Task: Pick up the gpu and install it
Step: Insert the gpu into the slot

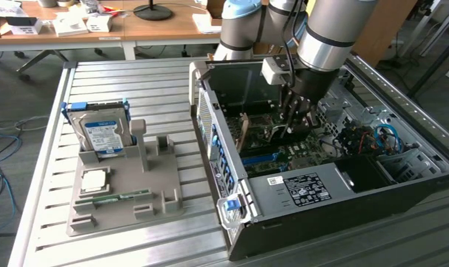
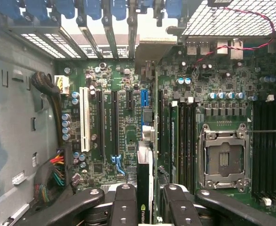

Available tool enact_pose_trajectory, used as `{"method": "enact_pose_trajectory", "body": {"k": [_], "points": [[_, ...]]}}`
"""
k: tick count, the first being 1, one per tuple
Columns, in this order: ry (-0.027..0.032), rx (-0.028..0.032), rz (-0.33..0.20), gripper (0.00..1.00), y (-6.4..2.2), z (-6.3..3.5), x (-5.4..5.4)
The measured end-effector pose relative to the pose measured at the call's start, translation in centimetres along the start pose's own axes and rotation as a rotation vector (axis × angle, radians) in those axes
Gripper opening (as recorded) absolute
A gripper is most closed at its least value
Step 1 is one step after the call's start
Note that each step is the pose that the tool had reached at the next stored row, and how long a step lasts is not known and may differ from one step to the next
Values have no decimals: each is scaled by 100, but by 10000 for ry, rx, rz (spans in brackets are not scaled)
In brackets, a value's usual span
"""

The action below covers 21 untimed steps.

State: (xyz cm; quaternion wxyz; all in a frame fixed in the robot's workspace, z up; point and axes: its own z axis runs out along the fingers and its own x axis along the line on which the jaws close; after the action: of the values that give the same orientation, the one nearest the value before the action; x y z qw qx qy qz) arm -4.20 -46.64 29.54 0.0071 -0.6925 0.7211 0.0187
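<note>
Wrist view: noted the gpu [image 2: 144,188] edge-on, clamped between the inner fingers [image 2: 124,205] of the gripper [image 2: 147,209], green logo on its top edge facing the lens. Recorded the grip as closed on the card, pads pressing its two flat faces. Placed the card above the motherboard [image 2: 114,80], roughly in line with the short blue slot [image 2: 144,100] and beside the long black slots. Could not tell whether its lower edge touches any slot.

Exterior view: located the gripper [image 1: 293,119] reaching down into the open computer case [image 1: 232,167]. Logged it well apart from the grey holder [image 1: 165,192] carrying the hard drive [image 1: 102,133] and the memory stick [image 1: 113,196].

Handling, judged only:
- Expect light, thin and stiff, with little flex.
- Treat as fragile at the soldered parts and along the contact edge.
- Assume fairly smooth faces, so likely to pivot in a narrow pinch if loaded off-centre.
- Prefer a hold across the flat faces near the top edge, away from contacts and small components.
- Carry upright and square to the slot, and press evenly rather than from one end.
</note>
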Motion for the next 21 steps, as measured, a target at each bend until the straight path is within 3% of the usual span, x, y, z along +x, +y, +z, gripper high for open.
{"method": "enact_pose_trajectory", "body": {"k": [21], "points": [[-1, 0, 0, 26, -1, 56, 2]]}}
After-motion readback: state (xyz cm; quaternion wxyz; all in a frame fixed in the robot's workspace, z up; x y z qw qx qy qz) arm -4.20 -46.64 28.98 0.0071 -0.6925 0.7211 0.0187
